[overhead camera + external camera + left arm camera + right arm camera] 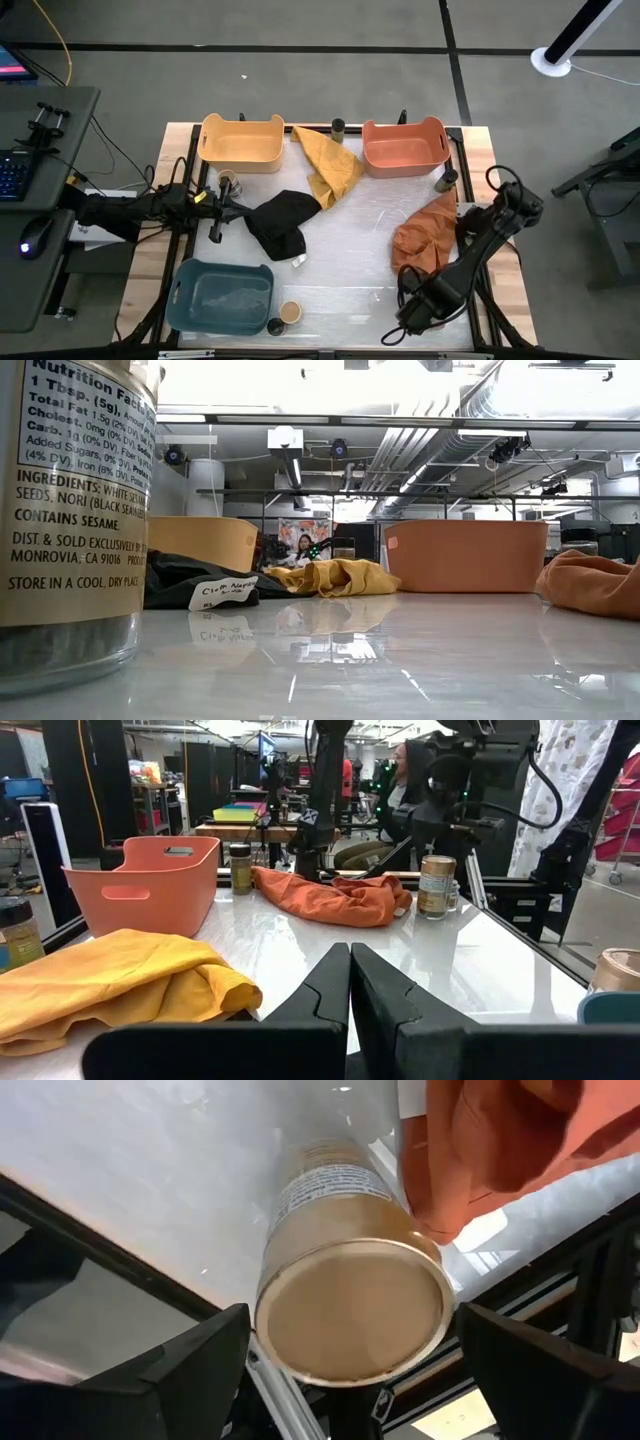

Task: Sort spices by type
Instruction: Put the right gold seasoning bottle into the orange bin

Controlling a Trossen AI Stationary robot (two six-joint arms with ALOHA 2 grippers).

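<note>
— Two end effectors: which works?
— Your right end effector point(345, 1370), fingers spread wide around the tan-lidded jar point(350, 1315) at the surface's point(340, 250) near right corner. Centre it, then close.

Four cameras: one overhead, one at surface height, one on each wrist.

The high view looks straight down on the whole surface point(340, 250), arms entering from left and right of the frame. The low view sits on the surface, level, with a spice jar point(70, 520) filling its left edge, very near the lens. The left wrist view looks level across the surface toward the room; it shares the salmon bin point(145, 885) and orange cloth point(335, 898) with the high and low views. The right wrist view looks steeply down, very close on a tan-lidded jar point(350, 1320) beside the orange cloth.
</note>
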